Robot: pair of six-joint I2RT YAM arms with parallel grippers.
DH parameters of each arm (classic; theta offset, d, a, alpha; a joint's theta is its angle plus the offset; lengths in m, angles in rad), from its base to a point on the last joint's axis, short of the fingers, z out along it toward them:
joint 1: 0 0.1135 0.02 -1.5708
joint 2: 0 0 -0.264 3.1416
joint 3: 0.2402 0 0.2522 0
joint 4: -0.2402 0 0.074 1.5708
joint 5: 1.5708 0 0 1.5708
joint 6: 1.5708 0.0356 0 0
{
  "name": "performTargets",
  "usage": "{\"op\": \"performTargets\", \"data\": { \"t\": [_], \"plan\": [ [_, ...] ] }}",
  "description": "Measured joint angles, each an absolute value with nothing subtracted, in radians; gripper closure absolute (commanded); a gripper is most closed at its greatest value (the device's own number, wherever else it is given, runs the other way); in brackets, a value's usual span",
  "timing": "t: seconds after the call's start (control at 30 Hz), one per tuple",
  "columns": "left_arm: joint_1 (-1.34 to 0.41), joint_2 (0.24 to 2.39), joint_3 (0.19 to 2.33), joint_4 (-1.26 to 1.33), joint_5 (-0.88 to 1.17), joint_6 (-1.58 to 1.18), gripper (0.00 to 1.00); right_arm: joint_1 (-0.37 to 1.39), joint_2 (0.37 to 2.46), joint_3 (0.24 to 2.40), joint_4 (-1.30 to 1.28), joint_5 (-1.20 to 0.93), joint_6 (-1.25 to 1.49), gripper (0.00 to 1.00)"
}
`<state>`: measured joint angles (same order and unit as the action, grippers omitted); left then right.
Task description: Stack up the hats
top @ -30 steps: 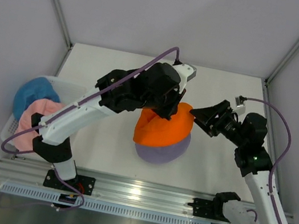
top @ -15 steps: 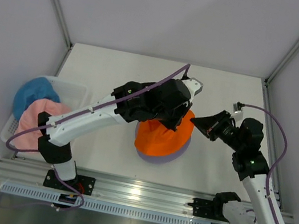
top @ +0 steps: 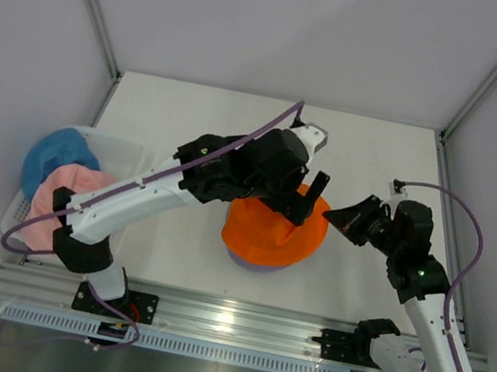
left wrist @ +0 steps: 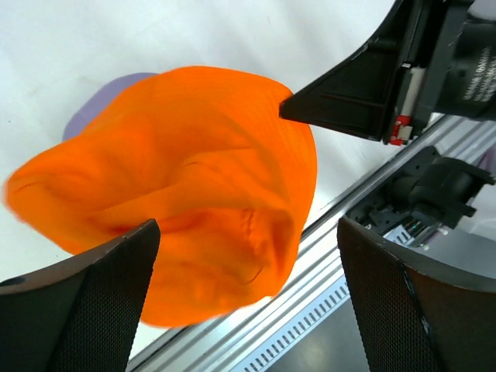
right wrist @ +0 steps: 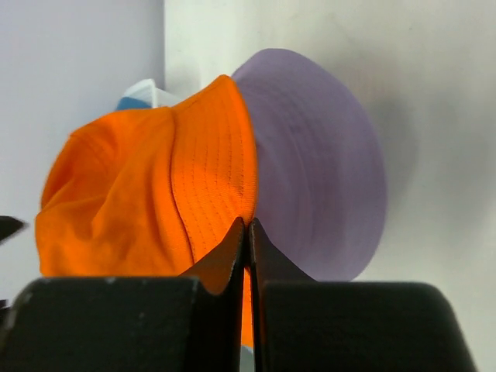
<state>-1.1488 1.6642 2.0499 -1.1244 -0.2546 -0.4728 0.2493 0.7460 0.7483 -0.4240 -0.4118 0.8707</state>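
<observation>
Sitting at the left edge of the desk (top: 378, 161), a white mesh basket (top: 127, 151) holds two hats: a pink hat (top: 64, 197) on the near side and a blue hat (top: 56, 157) behind it, the pink one overlapping the blue.

Well apart from the basket, near the middle of the desk's near edge, the orange hat (top: 269, 233) hangs rumpled from the right gripper above the purple hat (right wrist: 318, 170). From above, only a thin rim of purple shows beneath the orange.

The left gripper (left wrist: 244, 302) hangs over the orange hat with its jaws spread wide and nothing between them; the fabric lies below and apart from both fingers. The right gripper (right wrist: 248, 225) comes in low from the right side, its jaws pressed together on the orange hat's right brim, with a sliver of orange cloth showing between the fingers.

The left arm stretches diagonally from the near left corner across the desk, and in the overhead view its wrist covers the far edge of the orange hat. A metal rail (top: 235, 319) runs along the near edge, just beside these two hats.
</observation>
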Motion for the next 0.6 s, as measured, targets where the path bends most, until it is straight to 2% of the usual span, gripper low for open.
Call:
{"op": "performTargets", "data": {
  "t": [0.17,0.4,0.5,0.6],
  "plan": [
    [-1.06,1.497,1.94,-1.099,-0.248,-0.526,0.0,0.249,0.743,0.73,-0.443,-0.379,0.802,1.0],
    [-0.721,1.037,1.349,-0.938,-0.148,-0.7,0.06,0.249,0.735,0.595,-0.405,-0.381,0.784,1.0],
    [-0.656,0.973,1.165,-0.853,-0.057,-0.754,0.06,0.25,0.737,0.551,-0.382,-0.381,0.783,1.0],
    [-0.64,1.002,1.04,-0.752,0.017,-0.814,0.07,0.251,0.748,0.533,-0.364,-0.381,0.776,1.0]
  ]
}}
